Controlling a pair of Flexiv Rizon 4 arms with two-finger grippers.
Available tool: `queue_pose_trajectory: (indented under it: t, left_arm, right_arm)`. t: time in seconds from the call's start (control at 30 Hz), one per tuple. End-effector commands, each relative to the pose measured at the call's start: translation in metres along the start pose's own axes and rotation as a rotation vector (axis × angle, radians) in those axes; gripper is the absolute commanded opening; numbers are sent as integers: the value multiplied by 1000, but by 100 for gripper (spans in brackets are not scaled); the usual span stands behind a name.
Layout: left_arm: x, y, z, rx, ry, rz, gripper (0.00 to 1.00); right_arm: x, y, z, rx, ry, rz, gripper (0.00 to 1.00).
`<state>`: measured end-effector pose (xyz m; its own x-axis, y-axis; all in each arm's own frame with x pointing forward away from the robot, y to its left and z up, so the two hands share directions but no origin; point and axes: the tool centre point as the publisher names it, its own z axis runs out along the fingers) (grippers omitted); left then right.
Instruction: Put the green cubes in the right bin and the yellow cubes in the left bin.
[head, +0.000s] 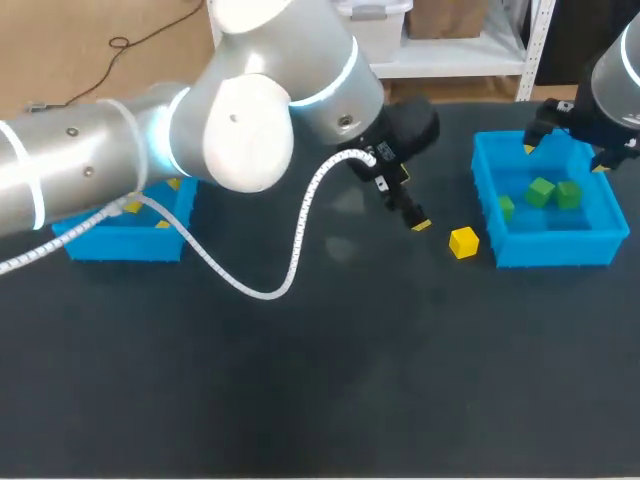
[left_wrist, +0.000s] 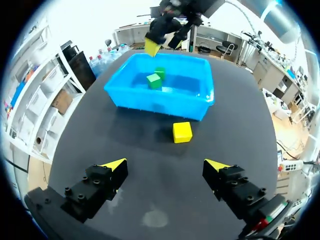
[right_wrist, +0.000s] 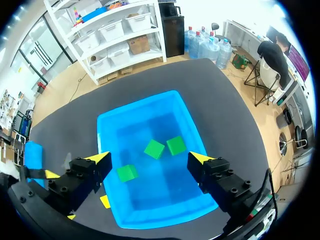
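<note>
Yellow cube (head: 463, 242) sits beside right bin (head: 560, 248); left pincer (left_wrist: 166, 165) and right pincer (right_wrist: 149, 159) released.

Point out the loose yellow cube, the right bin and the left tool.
yellow cube (head: 463, 241): head view, middle of the cube.
right bin (head: 555, 250): head view, its near outer wall.
left tool (left_wrist: 166, 165): left wrist view, midway between its two yellow tips.

Robotics lab: robot arm (head: 100, 150) over dark worktable (head: 320, 380).
</note>
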<state>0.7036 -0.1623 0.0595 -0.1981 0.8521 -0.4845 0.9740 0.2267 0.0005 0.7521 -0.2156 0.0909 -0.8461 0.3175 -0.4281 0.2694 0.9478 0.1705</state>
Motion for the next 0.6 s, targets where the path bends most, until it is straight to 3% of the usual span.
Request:
queue_pose_trajectory:
  t: [0.03,0.27,0.6]
  left_arm:
    - [-14,9,27,13,28,-20,100]
    - [-28,-4,40,13,35,-18,100]
    - [-29,-17,52,15,32,1,100]
  right_arm:
    - [2,-1,-1,1,-8,1,100]
    - [2,-1,-1,1,-8,1,100]
    - [2,-1,-1,1,-8,1,100]
